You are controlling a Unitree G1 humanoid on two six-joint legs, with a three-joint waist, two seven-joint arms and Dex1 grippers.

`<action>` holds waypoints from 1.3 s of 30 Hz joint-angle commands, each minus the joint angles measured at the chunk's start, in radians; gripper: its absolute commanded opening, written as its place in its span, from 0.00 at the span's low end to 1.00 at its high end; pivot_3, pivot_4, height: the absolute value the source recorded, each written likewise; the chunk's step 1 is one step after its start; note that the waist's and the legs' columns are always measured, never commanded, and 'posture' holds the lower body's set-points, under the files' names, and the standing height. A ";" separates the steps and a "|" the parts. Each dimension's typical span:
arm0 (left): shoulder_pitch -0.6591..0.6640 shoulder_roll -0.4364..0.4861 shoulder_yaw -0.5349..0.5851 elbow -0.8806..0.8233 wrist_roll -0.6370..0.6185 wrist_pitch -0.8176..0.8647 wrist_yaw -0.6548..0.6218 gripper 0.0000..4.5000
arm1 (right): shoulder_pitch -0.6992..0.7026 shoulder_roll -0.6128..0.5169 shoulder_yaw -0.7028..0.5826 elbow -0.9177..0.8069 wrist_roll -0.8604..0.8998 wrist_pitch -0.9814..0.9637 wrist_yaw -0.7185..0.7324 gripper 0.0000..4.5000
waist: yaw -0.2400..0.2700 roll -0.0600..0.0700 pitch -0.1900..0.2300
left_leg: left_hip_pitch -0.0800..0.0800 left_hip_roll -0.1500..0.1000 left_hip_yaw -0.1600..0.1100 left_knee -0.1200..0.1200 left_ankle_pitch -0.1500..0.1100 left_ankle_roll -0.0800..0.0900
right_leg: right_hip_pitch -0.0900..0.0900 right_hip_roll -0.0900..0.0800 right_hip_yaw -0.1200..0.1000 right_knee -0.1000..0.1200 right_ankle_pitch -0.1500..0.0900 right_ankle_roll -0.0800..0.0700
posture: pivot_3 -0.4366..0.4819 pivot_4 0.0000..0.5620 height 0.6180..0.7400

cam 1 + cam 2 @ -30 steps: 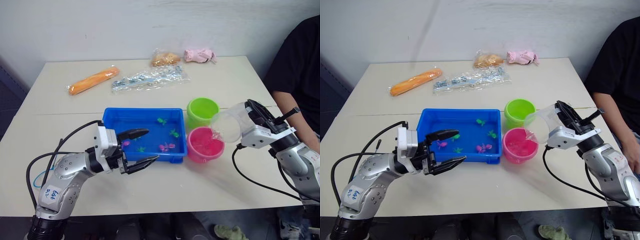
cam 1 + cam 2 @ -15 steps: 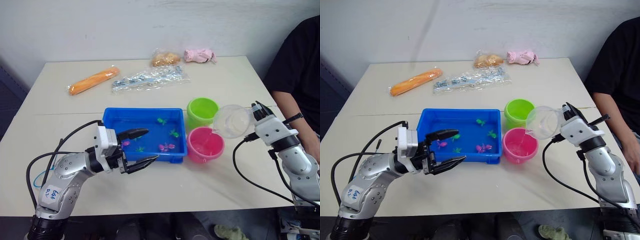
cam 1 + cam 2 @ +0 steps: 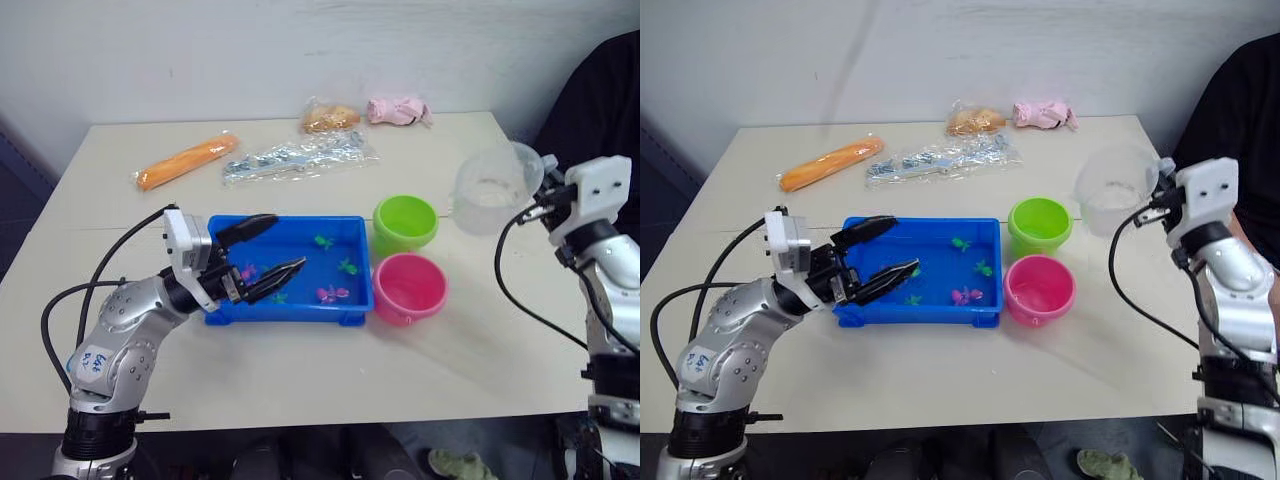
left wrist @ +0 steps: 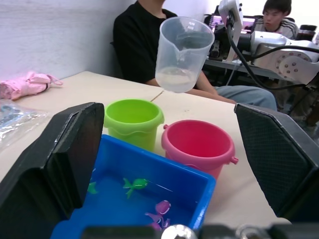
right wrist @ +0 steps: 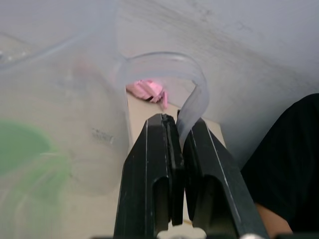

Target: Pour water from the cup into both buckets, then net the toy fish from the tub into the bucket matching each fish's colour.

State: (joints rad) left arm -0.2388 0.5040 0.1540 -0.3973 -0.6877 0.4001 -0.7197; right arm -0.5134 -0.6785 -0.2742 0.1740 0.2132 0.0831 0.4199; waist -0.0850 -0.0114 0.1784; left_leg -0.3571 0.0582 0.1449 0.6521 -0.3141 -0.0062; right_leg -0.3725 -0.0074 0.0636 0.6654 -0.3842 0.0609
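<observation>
Cup: I see it upright in the air, right of the green bucket.
Right gripper: pinched on the cup's handle (a thin clear strip).
Pink bucket: just nearer than the green one.
Tub: left of both buckets, fish inside.
Left gripper: fingers spread wide over the tub's left end.

Fish in tub, two buckets just right.
</observation>
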 commanded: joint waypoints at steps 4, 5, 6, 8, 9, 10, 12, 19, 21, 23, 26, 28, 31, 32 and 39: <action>-0.015 -0.008 0.012 -0.022 -0.017 0.004 0.018 1.00 | -0.137 -0.053 0.126 0.138 -0.151 -0.001 0.023 0.04 | 0.001 0.000 0.000 | -0.001 0.000 0.000 0.000 0.000 0.000 | -0.001 0.000 0.000 0.000 0.000 0.000 | 0.48 0.27 1.00; -0.014 -0.009 0.009 -0.024 -0.014 0.003 0.020 1.00 | -0.154 -0.059 0.145 0.167 -0.168 -0.017 0.036 0.04 | 0.001 0.000 0.000 | -0.001 0.000 0.001 0.000 0.000 0.000 | -0.001 0.000 0.000 0.000 0.000 0.000 | 0.48 0.27 1.00; -0.014 -0.010 0.008 -0.024 -0.012 0.002 0.022 1.00 | -0.166 -0.061 0.153 0.187 -0.178 -0.027 0.040 0.04 | 0.001 0.000 0.000 | -0.001 0.000 0.001 0.000 0.000 0.000 | -0.002 0.000 0.000 0.000 0.000 0.000 | 0.48 0.27 1.00; -0.014 -0.012 -0.001 -0.025 0.000 -0.004 0.022 1.00 | -0.208 -0.051 0.149 0.240 -0.186 -0.048 0.014 0.04 | 0.001 0.000 0.000 | -0.001 0.000 0.001 0.000 0.000 0.000 | -0.002 0.000 0.000 0.000 0.000 0.000 | 0.48 0.27 1.00; -0.014 -0.014 -0.004 -0.025 0.007 -0.007 0.023 1.00 | -0.223 -0.052 0.159 0.262 -0.204 -0.073 0.008 0.04 | 0.000 0.000 0.000 | -0.001 0.000 0.001 0.000 0.000 0.000 | -0.002 0.000 0.000 0.001 0.000 0.000 | 0.48 0.27 1.00; -0.015 -0.015 -0.006 -0.024 0.011 -0.009 0.024 1.00 | -0.235 -0.054 0.168 0.281 -0.218 -0.093 0.005 0.04 | 0.000 0.000 0.000 | -0.002 0.000 0.001 0.000 0.000 0.000 | -0.002 0.000 0.000 0.001 0.000 0.000 | 0.48 0.27 1.00; -0.014 -0.020 -0.010 -0.030 0.018 -0.013 0.032 1.00 | -0.258 -0.062 0.210 0.323 -0.283 -0.160 -0.013 0.04 | -0.001 0.000 0.000 | -0.002 0.000 0.001 0.001 0.000 0.000 | -0.002 0.000 0.000 0.001 0.000 0.000 | 0.48 0.27 1.00; -0.003 -0.030 -0.017 -0.039 0.032 -0.024 0.038 1.00 | -0.310 -0.066 0.246 0.421 -0.371 -0.257 -0.069 0.04 | -0.001 0.000 0.000 | -0.002 0.000 0.001 0.001 0.000 0.000 | -0.002 0.000 0.000 0.001 0.000 0.000 | 0.48 0.27 1.00; -0.002 -0.036 -0.024 -0.036 0.040 -0.033 0.039 1.00 | -0.323 -0.071 0.268 0.439 -0.423 -0.300 -0.111 0.04 | -0.003 0.000 0.000 | -0.002 0.000 0.001 0.001 0.000 0.000 | -0.002 0.000 0.000 0.001 0.000 0.000 | 0.48 0.27 1.00; -0.001 -0.041 -0.031 -0.033 0.047 -0.040 0.038 1.00 | -0.336 -0.079 0.295 0.460 -0.475 -0.340 -0.146 0.04 | -0.003 0.000 0.000 | -0.002 0.000 0.001 0.001 0.000 0.000 | -0.003 0.000 0.000 0.002 0.000 0.000 | 0.48 0.27 1.00; -0.003 -0.047 -0.036 -0.029 0.054 -0.046 0.036 1.00 | -0.349 -0.087 0.323 0.487 -0.532 -0.390 -0.201 0.04 | -0.003 0.000 0.000 | -0.002 0.000 0.001 0.001 0.001 -0.001 | -0.003 0.000 0.000 0.002 0.000 0.000 | 0.48 0.27 1.00; -0.003 -0.049 -0.040 -0.026 0.059 -0.051 0.034 1.00 | -0.357 -0.093 0.341 0.496 -0.573 -0.423 -0.245 0.04 | -0.004 0.000 0.000 | -0.002 0.000 0.001 0.001 0.001 -0.001 | -0.003 0.000 0.000 0.002 0.000 0.000 | 0.48 0.27 1.00; -0.003 -0.050 -0.043 -0.021 0.064 -0.057 0.031 1.00 | -0.360 -0.097 0.363 0.501 -0.624 -0.472 -0.292 0.04 | -0.003 0.000 0.000 | -0.002 0.000 0.001 0.001 0.001 -0.001 | -0.003 0.000 0.000 0.002 0.000 0.000 | 0.48 0.27 1.00; -0.003 -0.050 -0.043 -0.020 0.066 -0.058 0.031 1.00 | -0.361 -0.102 0.372 0.502 -0.648 -0.488 -0.313 0.04 | -0.003 0.000 0.000 | -0.002 0.000 0.001 0.001 0.001 -0.001 | -0.003 0.000 0.000 0.002 0.000 0.000 | 0.48 0.27 1.00; 0.004 -0.045 -0.042 -0.020 0.076 -0.063 0.028 1.00 | -0.373 -0.126 0.438 0.514 -0.779 -0.543 -0.413 0.04 | -0.003 0.000 0.000 | -0.002 0.000 0.001 0.001 0.001 -0.001 | -0.003 0.000 0.000 0.003 0.000 0.000 | 0.48 0.27 1.00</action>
State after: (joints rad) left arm -0.2413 0.4527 0.1062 -0.3918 -0.6188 0.3580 -0.6855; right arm -0.8551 -0.7764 0.1593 0.7087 -0.5258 -0.4374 0.0598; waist -0.0882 -0.0115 0.1785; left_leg -0.3586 0.0584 0.1461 0.6534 -0.3135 -0.0071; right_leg -0.3755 -0.0076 0.0640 0.6681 -0.3843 0.0608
